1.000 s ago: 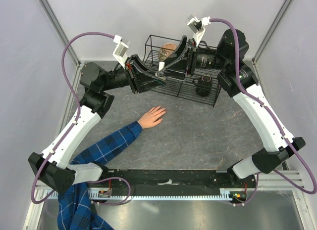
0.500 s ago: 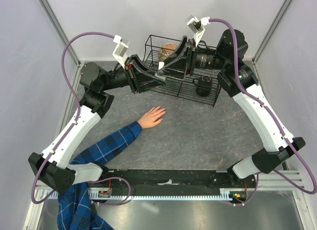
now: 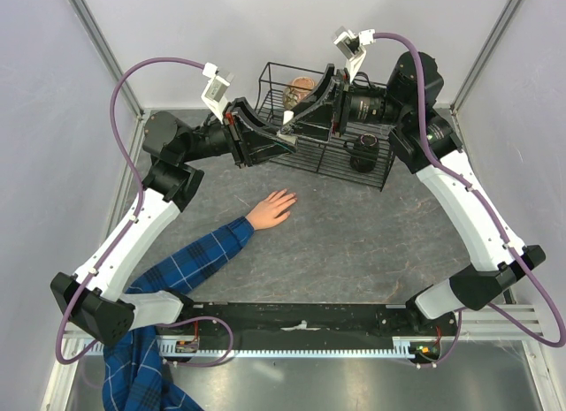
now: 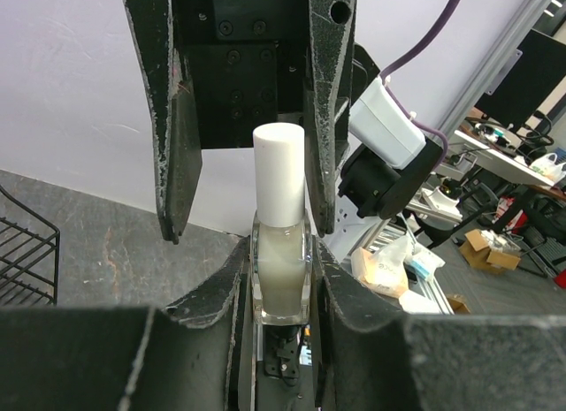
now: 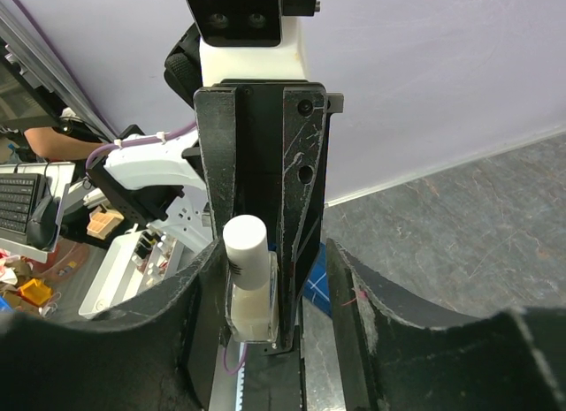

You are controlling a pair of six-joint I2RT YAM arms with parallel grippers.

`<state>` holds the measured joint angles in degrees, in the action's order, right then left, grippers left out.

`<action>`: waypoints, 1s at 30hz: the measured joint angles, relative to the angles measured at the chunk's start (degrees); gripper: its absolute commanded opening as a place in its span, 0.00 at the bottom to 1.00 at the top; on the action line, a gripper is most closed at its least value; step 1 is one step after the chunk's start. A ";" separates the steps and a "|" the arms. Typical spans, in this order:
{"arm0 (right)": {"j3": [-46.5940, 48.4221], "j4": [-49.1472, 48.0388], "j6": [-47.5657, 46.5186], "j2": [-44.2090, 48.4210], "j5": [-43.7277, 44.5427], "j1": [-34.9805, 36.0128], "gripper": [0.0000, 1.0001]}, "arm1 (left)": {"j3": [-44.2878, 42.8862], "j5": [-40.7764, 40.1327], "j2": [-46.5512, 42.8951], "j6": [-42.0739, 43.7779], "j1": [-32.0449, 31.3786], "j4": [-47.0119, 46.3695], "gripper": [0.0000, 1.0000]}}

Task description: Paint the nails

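White-capped bottle clamped upright by its glass body in left gripper, held beside wire basket.
Right gripper spread open, fingers straddling the cap with room to spare. Nails down on the grey table, tipping a flat skin-coloured hand with blue plaid sleeve, well apart from bottle and both grippers.

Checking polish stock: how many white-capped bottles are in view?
1: the bottle, clamped in the left gripper, cap between the fingers of the open right gripper. Others may be hidden.

Pale lilac walls, grey mottled tabletop, aluminium corner posts
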<state>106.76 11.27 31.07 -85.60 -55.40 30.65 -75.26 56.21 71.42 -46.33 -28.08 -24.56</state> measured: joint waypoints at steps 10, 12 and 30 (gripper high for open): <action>0.33 0.52 -0.28 0.02 -0.13 0.35 0.00 | 0.00 -0.26 -0.22 0.66 0.37 1.51 0.02; 0.52 2.14 -1.66 0.02 0.98 0.52 0.00 | -0.02 -0.83 -0.26 1.97 0.37 2.69 0.02; 22.75 31.30 -17.97 -8.22 106.25 34.01 0.22 | -7.54 -55.56 0.63 48.98 -20.31 24.46 0.02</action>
<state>129.51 42.57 13.10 -93.82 50.85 64.66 -82.81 0.64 72.05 2.66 -48.38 -0.10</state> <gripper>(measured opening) 0.121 0.300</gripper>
